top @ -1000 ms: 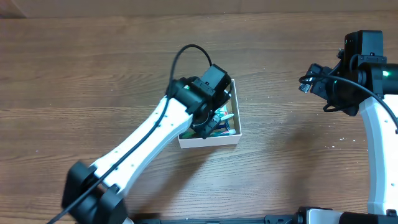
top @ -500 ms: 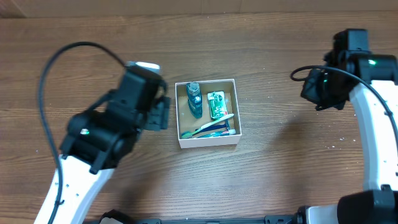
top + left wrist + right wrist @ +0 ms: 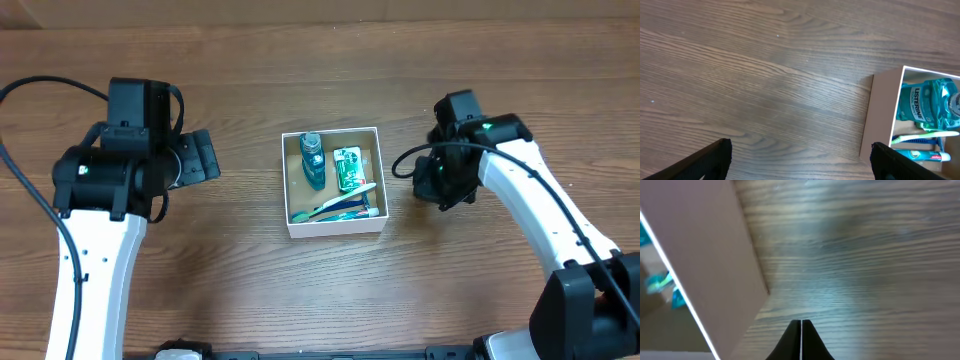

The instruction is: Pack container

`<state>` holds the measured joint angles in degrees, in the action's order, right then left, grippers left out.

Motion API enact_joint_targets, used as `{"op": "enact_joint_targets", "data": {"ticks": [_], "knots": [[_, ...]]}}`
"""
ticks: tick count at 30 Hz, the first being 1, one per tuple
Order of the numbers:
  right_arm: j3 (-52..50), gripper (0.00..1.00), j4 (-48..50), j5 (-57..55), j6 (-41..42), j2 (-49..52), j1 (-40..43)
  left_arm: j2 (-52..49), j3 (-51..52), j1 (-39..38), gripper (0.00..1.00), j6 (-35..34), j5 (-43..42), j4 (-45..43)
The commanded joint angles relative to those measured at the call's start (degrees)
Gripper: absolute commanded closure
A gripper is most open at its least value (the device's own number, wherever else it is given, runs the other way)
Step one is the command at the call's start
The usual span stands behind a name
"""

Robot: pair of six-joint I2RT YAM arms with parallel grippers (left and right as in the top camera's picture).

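The container (image 3: 335, 224), a white-walled square box, sits mid-table. Inside lie a blue mouthwash bottle (image 3: 313, 160), a green packet (image 3: 349, 167), a toothbrush (image 3: 335, 206) and a toothpaste tube (image 3: 352, 213). My left gripper (image 3: 210, 158) hovers open to its left, holding nothing. In the left wrist view the left gripper (image 3: 801, 156) spans bare wood, with the container's wall (image 3: 880, 115) and the bottle (image 3: 927, 102) at the right. My right gripper (image 3: 433, 182) is shut and empty just right of the box. In its wrist view the right gripper (image 3: 801, 330) points at the table beside the container's outer wall (image 3: 705, 255).
Everything rests on a brown wooden table (image 3: 480, 290). A black cable (image 3: 60, 90) loops off the left arm, and another cable (image 3: 405, 165) hangs by the right wrist.
My left arm has lifted out of the container and drawn back to the left, its jaws opening. My right arm has come in toward the container's right side, and its jaws have shut.
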<state>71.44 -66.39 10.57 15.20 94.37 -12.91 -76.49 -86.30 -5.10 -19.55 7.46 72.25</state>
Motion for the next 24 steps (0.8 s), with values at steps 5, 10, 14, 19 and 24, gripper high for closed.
{"op": "enact_joint_targets", "data": {"ticks": [5, 10, 14, 19, 24], "knots": [[-3.2, 0.93, 1.8, 10.8, -9.1, 0.0, -5.2, -2.3, -0.5, 0.3, 0.1, 0.3, -1.4, 0.0], [-3.2, 0.91, 1.8, 12.3, -10.8, 0.0, -7.4, -2.3, -0.5, 0.3, 0.1, 0.3, -1.4, 0.0], [-3.2, 0.91, 1.9, 12.7, -11.0, 0.0, -7.4, -2.3, -0.5, 0.3, 0.1, 0.3, -1.4, 0.2], [-3.2, 0.85, 3.1, 8.9, -10.3, 0.0, -7.1, -2.3, -0.5, 0.3, 0.09, 0.3, -1.4, 0.2], [1.8, 0.81, 4.2, -7.2, -4.0, -0.3, -4.7, -2.3, -0.5, 0.3, 0.0, 1.7, -1.3, -0.6]]}}
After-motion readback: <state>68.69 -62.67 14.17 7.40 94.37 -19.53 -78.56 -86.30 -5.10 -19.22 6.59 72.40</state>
